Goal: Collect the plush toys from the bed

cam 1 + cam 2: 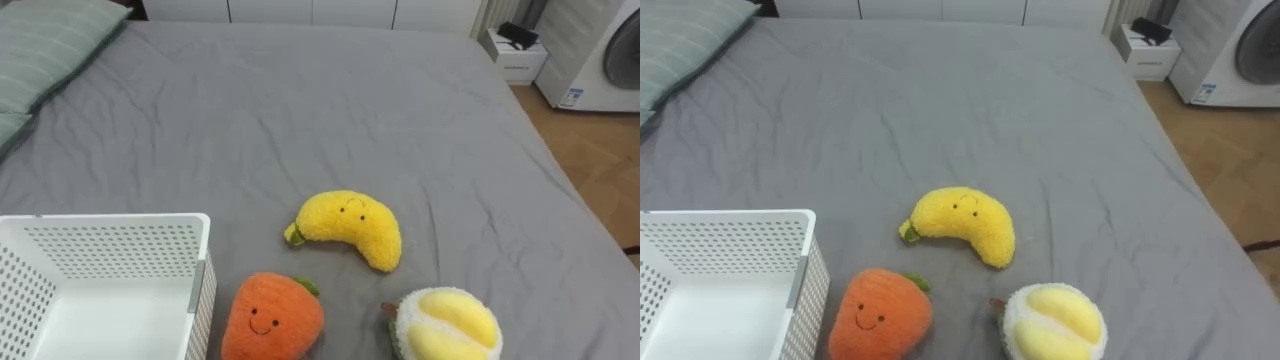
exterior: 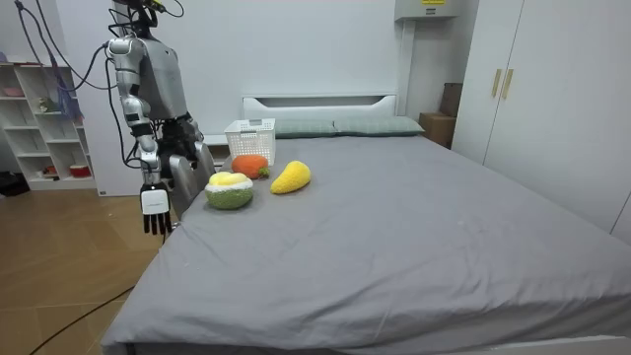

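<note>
Robot's standing at the side of the bed (image 1: pixel 300 110), at the room view's left. Its right hand (image 2: pixel 155 209) just hangs down by its side with the fingers loose and straight, holding nothing. All three toys are on the grey sheet near the robot's edge: the yellow banana toy (image 1: pixel 345 228) in the middle, the orange carrot toy (image 1: pixel 270 317) just beside the white basket (image 1: pixel 110 232), and the green-and-yellow round toy (image 1: pixel 445 325) off to the right. A striped pillow (image 1: pixel 45 50) sits up at the far left.
</note>
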Motion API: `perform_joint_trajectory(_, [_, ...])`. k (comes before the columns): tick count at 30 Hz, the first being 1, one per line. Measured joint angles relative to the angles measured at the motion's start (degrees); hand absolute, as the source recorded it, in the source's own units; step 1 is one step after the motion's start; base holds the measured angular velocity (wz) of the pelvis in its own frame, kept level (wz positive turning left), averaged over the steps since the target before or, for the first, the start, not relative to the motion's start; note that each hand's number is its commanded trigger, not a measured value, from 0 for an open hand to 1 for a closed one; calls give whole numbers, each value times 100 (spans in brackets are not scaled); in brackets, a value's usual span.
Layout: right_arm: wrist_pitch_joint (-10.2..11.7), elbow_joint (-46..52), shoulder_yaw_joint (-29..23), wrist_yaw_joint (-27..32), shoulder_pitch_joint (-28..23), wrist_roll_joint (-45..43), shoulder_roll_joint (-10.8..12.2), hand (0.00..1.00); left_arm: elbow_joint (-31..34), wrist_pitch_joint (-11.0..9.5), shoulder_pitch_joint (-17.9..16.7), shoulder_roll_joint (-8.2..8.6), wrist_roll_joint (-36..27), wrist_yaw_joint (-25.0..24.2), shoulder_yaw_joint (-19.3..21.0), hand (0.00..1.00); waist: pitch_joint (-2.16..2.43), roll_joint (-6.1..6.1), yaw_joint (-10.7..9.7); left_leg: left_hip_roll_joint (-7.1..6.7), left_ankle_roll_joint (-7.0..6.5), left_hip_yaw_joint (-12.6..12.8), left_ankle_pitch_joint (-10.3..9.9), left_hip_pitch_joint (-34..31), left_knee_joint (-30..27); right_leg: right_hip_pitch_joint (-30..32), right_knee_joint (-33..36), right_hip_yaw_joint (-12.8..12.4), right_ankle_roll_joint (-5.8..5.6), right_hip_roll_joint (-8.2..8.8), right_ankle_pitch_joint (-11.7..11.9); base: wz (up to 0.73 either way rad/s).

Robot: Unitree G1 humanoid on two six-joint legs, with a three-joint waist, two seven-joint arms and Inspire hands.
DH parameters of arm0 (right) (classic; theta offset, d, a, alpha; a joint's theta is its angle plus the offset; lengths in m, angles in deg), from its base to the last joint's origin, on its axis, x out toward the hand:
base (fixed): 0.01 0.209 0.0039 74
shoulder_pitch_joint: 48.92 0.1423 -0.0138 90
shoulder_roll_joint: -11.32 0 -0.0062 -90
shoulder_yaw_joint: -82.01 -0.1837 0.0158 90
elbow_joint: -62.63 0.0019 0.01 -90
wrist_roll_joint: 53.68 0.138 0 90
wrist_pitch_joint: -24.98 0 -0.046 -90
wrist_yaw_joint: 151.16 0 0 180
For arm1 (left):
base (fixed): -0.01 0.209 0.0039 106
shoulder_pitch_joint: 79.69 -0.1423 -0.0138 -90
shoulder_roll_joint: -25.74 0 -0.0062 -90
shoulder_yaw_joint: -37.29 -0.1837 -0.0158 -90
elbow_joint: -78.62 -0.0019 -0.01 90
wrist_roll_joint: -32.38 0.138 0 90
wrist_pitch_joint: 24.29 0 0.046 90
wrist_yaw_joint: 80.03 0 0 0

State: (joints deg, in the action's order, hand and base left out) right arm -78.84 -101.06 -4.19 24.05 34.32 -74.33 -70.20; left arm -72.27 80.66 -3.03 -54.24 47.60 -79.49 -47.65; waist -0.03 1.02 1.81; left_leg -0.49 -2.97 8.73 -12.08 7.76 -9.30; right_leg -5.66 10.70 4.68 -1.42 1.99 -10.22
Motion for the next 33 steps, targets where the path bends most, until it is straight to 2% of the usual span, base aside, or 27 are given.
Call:
perform_joint_trajectory(8, [5, -11, 4, -50, 50, 61, 3, 0, 16, -51, 9, -7, -1, -1, -188, 0, -6, 3, -2, -1, 0, -1, 0, -27, 2, 12, -4, -1, 0, 2, -1, 0])
perform_joint_trajectory(16, [0, -215, -77, -1, 98, 1093, 2, 0, -105, -25, -8, 4, 4, -17, -63, 0, -4, 13, 6, -1, 1, 41, 4, -10, 58, 50, 2, -27, 0, 0, -2, -1])
perform_joint_trajectory(19, [3, -374, -316, 91, 89, 1602, 0, 0, -105, -8, -11, 1, 2, -83, 20, 0, -7, 15, -9, -2, 2, 33, 5, 0, 59, 26, -4, -23, 0, -1, -1, 1])
perform_joint_trajectory(23, [5, -444, -1036, 347, -1, 2278, -41, 0, -97, -6, 3, -3, 17, -159, 335, 0, -23, 36, -163, -1, 3, 19, 3, 38, 77, -36, -23, -35, 11, -7, -18, 0])
perform_joint_trajectory(26, [3, -466, -1690, 457, -77, 2788, -203, 0, -95, -18, -3, -28, 26, -211, 811, 0, -25, 59, -299, -4, 3, 33, 3, 62, 82, -27, -4, -48, 24, -2, -37, -3])
perform_joint_trajectory(28, [-5, -426, -2014, 531, -74, 3094, -390, 0, -83, -17, -2, -113, 1, -214, 981, 0, -20, 120, -356, -4, 3, 49, 3, 65, 96, -7, 14, -65, 26, -3, -40, -9])
perform_joint_trajectory(30, [1, -314, -2358, 723, 26, 3320, -678, 0, -73, -23, 44, -302, 1, -213, 1066, 0, -31, 198, -398, -4, 5, 71, 5, 45, 105, 32, 16, -89, 27, -10, -38, -8])
perform_joint_trajectory(31, [4, -225, -2406, 788, 47, 3347, -744, 0, -72, -27, 58, -351, 3, -213, 1075, 0, -24, 234, -397, -2, 6, 88, 7, 37, 105, 49, 18, -96, 29, -10, -35, -11])
perform_joint_trajectory(33, [26, 84, -2771, 1027, 309, 3367, -991, 0, -74, -70, 76, -422, 5, -212, 1304, 0, -27, 312, -403, 20, 11, 210, 12, 12, 99, 121, 6, -188, 28, -35, 13, -21])
